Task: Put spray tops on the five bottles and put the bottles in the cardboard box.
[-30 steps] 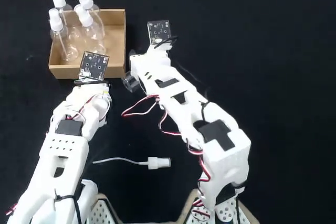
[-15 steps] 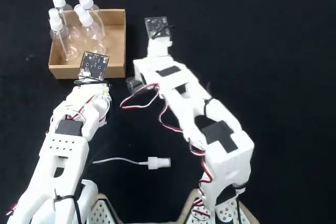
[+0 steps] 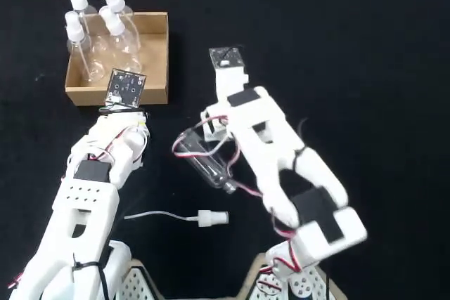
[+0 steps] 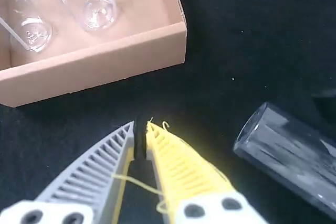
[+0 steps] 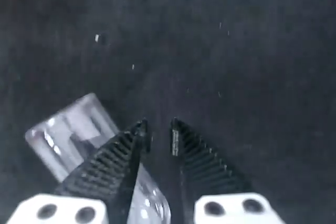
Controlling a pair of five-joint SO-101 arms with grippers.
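**Right gripper and bottle.** In the right wrist view, the black serrated right gripper (image 5: pixel 157 129) points down at the black cloth-covered table (image 3: pixel 365 68). Its fingertips stand a narrow gap apart, and only cloth shows in the gap. The clear plastic bottle without a top (image 5: pixel 68 132) lies on its side beneath one finger, not held between the two.

**Left gripper.** In the left wrist view, the left gripper (image 4: pixel 140 134), which has one grey finger and one yellow, has its tips pressed together with no task item between them. It points at the cloth just short of the front wall of the shallow brown cardboard box (image 4: pixel 94 69). The uncapped bottle (image 4: pixel 289 153) lies near it, well clear of the fingers.

**High view.**
- The bottle (image 3: pixel 204 161) lies at a slant between the two arms, partly under the right arm.
- A loose white spray top with a thin dip tube (image 3: pixel 212 218) lies flat on the cloth, closer to the arm bases.
- Four clear bottles with white spray tops fitted (image 3: pixel 116 29) stand upright in the left part of the box (image 3: pixel 84 94).

The left wrist view shows all four of these bottles from above.
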